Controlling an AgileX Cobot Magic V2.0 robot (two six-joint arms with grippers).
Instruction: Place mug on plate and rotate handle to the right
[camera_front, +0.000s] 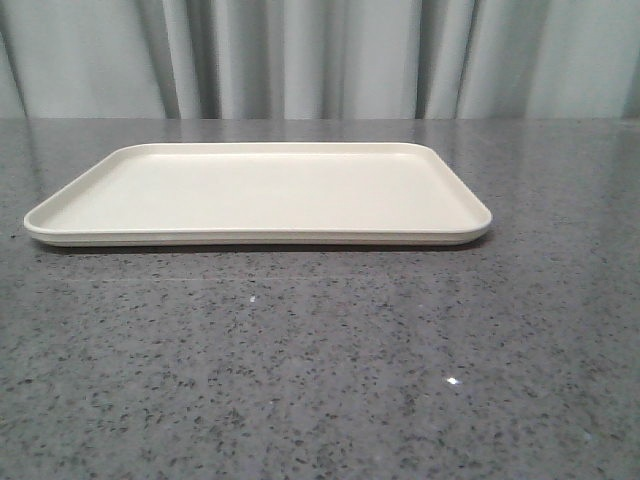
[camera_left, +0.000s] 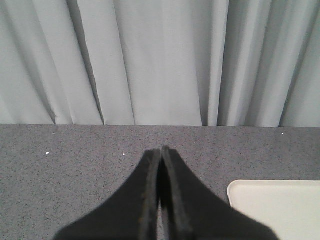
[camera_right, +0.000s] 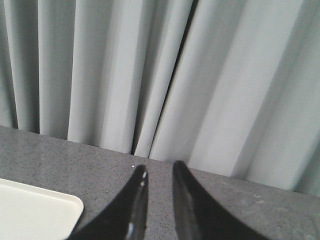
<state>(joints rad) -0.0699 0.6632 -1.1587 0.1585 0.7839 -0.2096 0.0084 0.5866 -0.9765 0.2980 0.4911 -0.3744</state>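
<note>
The left gripper (camera_left: 161, 150) has its black fingers (camera_left: 148, 195) pressed together, tip to tip, holding nothing. It hangs over the grey speckled table (camera_left: 75, 165), with one rounded corner of the plate (camera_left: 280, 207) close beside it on the table. The right gripper (camera_right: 159, 171) has its fingers (camera_right: 136, 200) slightly apart, a narrow gap between the tips, and nothing sits in that gap. It too is over the table, with another corner of the plate near it. In the front view the cream plate (camera_front: 255, 190) lies flat on the table, in the middle and toward the far side, its long side across the view and its low rim showing all round. Pale grey curtains (camera_front: 320, 55) hang in folds behind the table's far edge. The mug shows in none of the three views, so its place cannot be told.
</note>
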